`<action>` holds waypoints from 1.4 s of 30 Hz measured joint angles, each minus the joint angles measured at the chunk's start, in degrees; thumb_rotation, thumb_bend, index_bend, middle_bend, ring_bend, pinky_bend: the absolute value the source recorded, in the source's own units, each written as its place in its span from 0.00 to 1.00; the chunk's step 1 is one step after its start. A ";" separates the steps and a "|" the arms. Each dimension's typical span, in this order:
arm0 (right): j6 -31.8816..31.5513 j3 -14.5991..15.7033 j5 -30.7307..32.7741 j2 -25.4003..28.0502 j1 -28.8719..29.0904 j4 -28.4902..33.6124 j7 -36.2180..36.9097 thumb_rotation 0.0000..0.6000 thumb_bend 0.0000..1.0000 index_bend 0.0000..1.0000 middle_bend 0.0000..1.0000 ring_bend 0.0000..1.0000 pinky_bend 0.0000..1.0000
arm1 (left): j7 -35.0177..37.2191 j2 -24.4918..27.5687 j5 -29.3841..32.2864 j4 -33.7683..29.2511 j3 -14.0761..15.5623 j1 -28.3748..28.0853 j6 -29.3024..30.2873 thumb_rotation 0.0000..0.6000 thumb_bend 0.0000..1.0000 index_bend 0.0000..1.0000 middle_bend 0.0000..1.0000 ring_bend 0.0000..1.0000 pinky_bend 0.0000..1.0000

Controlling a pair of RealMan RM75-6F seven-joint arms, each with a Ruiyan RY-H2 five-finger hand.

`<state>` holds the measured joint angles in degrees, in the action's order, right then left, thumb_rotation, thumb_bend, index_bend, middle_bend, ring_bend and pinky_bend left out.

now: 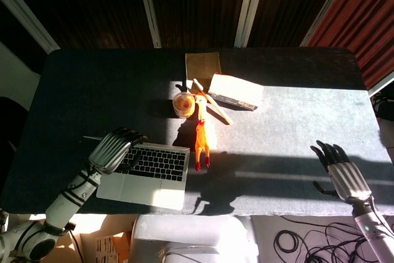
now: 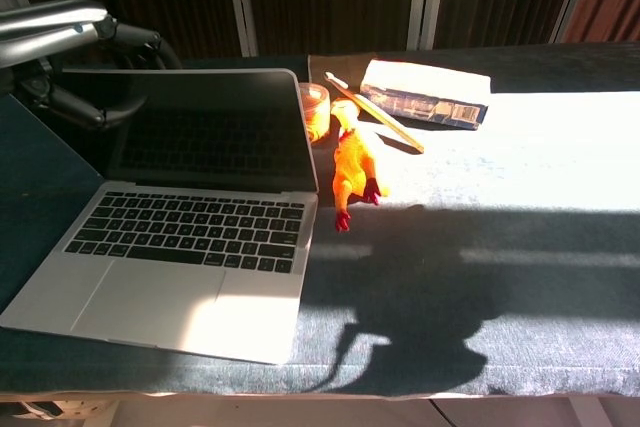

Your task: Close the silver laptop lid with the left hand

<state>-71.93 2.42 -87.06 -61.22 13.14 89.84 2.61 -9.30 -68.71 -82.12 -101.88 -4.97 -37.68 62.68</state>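
laptop [image 2: 180, 247]: silver, sitting at my near-left edge of the table [image 1: 277, 127], rubber chicken [image 2: 352, 169] just beside its right side. Lid is part-way down, tilted forward over the keyboard, not shut yet.
orientation: hinge side faces away from me, trackpad side toward me. Long axis runs roughly left-right, skewed a bit; the near-right corner sits closer to the table edge in the chest view.
left hand [image 1: 114, 150]: on the lid's top-left edge, fingers curled over it from behind, thumb in front of the screen. Hooked on the lid, I'd say, rather than a firm clamp.
step: mid-close, I judge. Lid is past upright with a fair arc left.
next move: push the top edge down and toward me, then slip the thumb out before the lid meets the keyboard, or it gets trapped.
right hand [image 1: 341, 170]: far right near the table edge, well apart, fingers spread, holding nothing.
beyond: small cup [image 1: 182, 103], box [image 1: 235, 92], notebook [image 1: 202, 64].
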 measured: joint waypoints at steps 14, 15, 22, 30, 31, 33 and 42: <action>-1.50 0.38 -1.38 0.64 -1.37 0.95 -0.62 1.00 0.26 0.00 0.00 0.00 0.00 | -8.24 4.82 -5.62 -7.57 7.19 5.16 1.50 0.62 0.67 0.33 0.44 0.34 0.34; -1.61 0.39 -1.47 0.67 -1.45 1.04 -0.72 1.00 0.26 0.00 0.00 0.00 0.00 | -8.55 5.06 -5.84 -7.81 7.58 5.43 1.50 0.61 0.67 0.32 0.44 0.34 0.34; -2.21 0.48 -2.06 0.82 -1.94 1.60 -1.26 1.00 0.26 0.00 0.00 0.00 0.00 | -8.90 5.64 -6.73 -7.73 10.62 7.01 -0.29 0.58 0.68 0.29 0.41 0.34 0.34; -2.40 0.53 -2.33 1.00 -2.16 2.07 -2.03 1.00 0.26 0.00 0.00 0.00 0.00 | -6.75 3.88 -7.70 -4.02 12.87 8.02 -2.52 0.56 0.69 0.24 0.29 0.30 0.34; -2.43 0.54 -2.37 1.03 -2.20 2.19 -2.27 1.00 0.26 0.00 0.00 0.00 0.00 | -6.19 3.68 -7.79 -3.62 13.14 8.13 -2.75 0.57 0.70 0.23 0.27 0.29 0.34; -2.68 0.55 -2.43 1.11 -2.40 2.68 -2.93 1.00 0.26 0.00 0.00 0.00 0.00 | -4.13 3.00 -8.10 -2.21 13.81 8.36 -3.38 0.57 0.70 0.22 0.25 0.26 0.34; -2.65 0.34 -2.05 1.13 -2.79 3.57 -4.31 1.00 0.26 0.00 0.00 0.00 0.00 | 5.42 -0.35 -11.97 5.20 16.76 9.15 -5.35 0.57 0.70 0.20 0.24 0.25 0.34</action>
<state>-74.58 2.76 -89.11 -60.10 10.35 93.42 -1.70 -3.88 -69.05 -94.09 -96.68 11.79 -28.53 57.33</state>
